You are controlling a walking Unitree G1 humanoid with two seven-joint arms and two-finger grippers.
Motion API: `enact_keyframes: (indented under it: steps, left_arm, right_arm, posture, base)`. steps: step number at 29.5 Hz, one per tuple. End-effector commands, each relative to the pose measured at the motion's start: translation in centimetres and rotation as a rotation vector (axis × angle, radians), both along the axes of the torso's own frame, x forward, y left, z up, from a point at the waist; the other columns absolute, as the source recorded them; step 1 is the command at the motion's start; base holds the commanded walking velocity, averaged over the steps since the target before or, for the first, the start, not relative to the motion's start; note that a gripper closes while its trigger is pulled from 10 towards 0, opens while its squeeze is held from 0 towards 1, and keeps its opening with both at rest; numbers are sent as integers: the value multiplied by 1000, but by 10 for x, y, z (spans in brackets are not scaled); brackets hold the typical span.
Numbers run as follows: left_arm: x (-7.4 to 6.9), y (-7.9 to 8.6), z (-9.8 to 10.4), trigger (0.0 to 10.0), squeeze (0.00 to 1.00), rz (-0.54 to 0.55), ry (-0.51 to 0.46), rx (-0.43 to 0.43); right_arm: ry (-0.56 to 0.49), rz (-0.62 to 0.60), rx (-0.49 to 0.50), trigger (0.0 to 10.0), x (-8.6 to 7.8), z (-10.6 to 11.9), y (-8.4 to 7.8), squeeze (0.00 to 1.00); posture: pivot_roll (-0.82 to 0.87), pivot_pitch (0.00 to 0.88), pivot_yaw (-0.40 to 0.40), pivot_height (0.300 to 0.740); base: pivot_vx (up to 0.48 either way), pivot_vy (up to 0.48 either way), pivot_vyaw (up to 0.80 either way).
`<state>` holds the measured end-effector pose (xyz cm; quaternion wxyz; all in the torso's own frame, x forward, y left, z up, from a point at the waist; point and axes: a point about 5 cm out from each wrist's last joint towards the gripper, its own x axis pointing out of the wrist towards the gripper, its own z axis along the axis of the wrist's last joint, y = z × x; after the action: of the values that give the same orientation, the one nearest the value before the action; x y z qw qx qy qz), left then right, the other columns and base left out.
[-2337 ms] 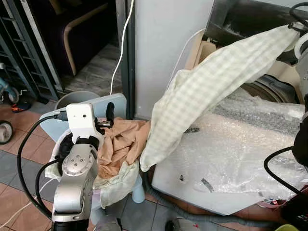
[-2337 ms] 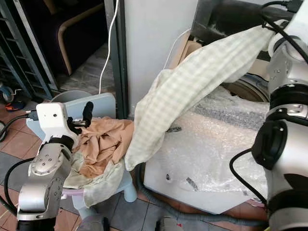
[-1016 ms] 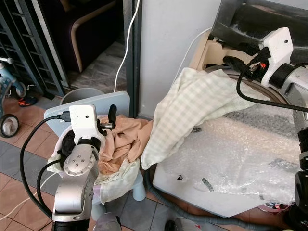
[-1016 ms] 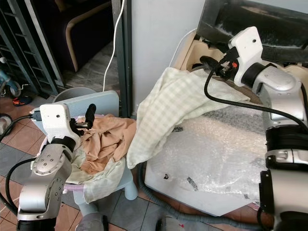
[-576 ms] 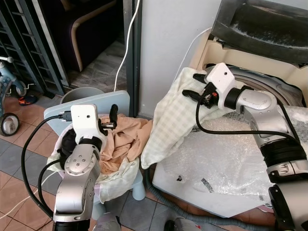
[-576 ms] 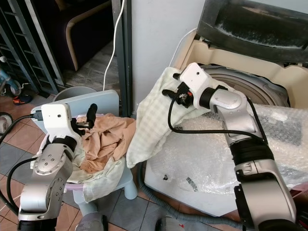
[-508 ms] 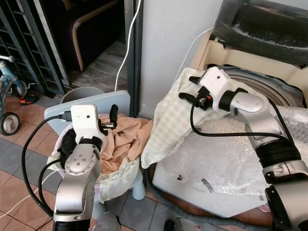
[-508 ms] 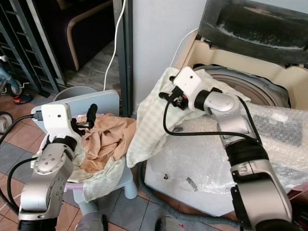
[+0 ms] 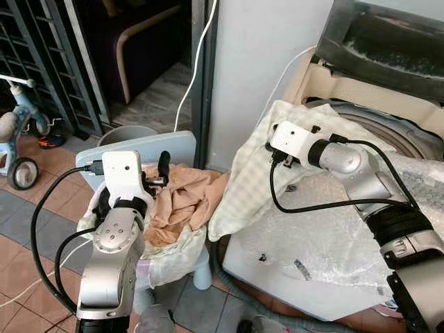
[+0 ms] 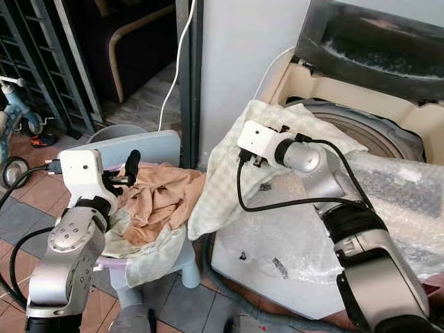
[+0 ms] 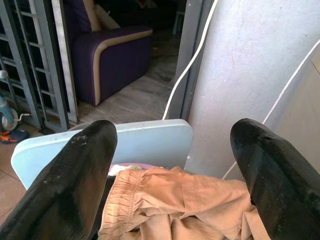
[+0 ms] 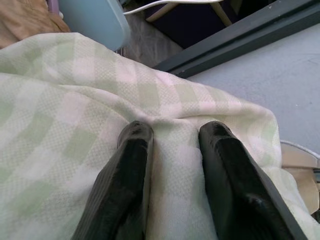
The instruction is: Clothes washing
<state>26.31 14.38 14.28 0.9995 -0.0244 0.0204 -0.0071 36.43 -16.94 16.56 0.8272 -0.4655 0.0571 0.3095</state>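
— Where's the cloth [image 9: 253, 177]?
— Draped over the washer [image 9: 388, 132] rim, hanging toward the chair [image 9: 149, 149]. The right pincer [image 12: 170, 135] pinches a fold of it.
— And the left pincer [image 11: 172, 145]?
— Spread wide above the tan clothes [image 9: 184, 205] on the chair, holding nothing.

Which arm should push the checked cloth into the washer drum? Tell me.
The right. Its gripper is pressed into the checked cloth at the washer drum rim, a fold between its fingers. The left gripper hangs open over the tan clothes on the chair.
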Motion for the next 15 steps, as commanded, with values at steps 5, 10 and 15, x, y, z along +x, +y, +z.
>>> enact_keyframes:
  steps: [5,10,15]
  left_arm:
    - [1,-4,4,10000,0,-21,-9,-6]
    - [1,-2,4,10000,0,-16,-6,-6]
    - [0,-2,4,10000,0,-17,-5,-3]
  right_arm:
    - [-17,-255,12,0,6,2,-48,0]
    - [-117,-597,334,0,19,27,-84,0]
    - [-177,-747,490,0,21,46,-107,0]
  posture:
    - [64,71,-47,740]
    - [65,66,-47,740]
    - [70,64,-46,740]
  base:
    - [0,0,0]
    - [0,0,0]
    - [0,0,0]
